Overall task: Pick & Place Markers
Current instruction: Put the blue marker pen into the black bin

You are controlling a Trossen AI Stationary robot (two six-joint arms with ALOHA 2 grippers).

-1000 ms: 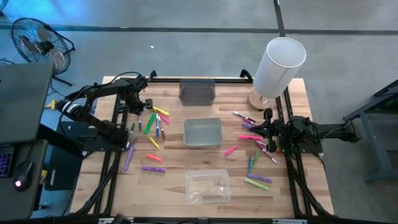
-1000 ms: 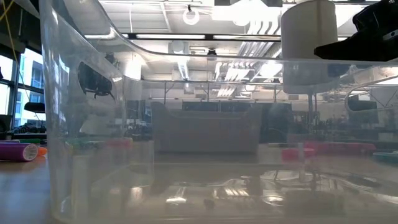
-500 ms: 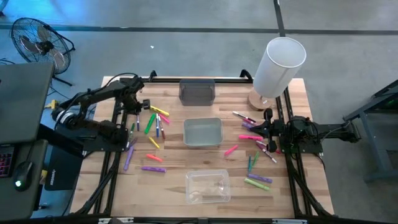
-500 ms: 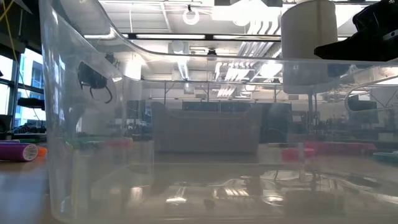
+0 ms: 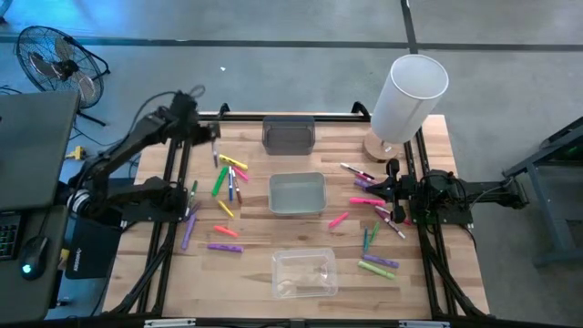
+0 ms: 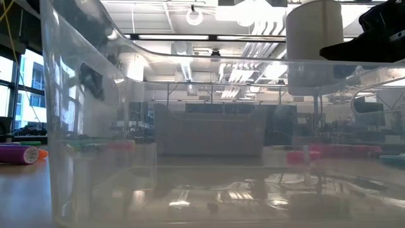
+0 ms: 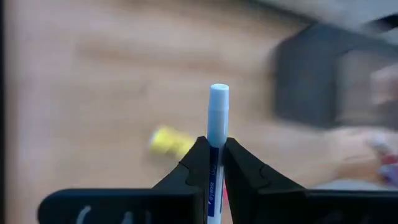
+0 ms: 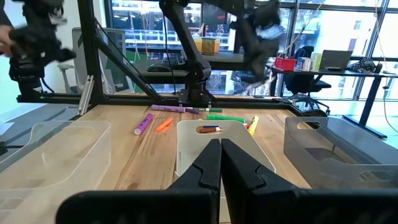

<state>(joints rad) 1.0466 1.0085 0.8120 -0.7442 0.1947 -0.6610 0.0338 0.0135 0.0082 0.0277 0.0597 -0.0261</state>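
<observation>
My left gripper (image 7: 212, 163) clamps a light-blue-capped marker (image 7: 217, 134) upright, raised over desk (image 5: 246, 260) nr dark bin (image 5: 289, 135). Right gripper (image 8: 219, 163) pinched closed w/ nothing in it, parked at desk's right edge.

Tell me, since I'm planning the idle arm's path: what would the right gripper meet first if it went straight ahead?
Probably the left arm across the table: the shut right gripper points level, high enough to pass over the pale grey rectangular bin at the table's middle, though depth is uncertain.
</observation>
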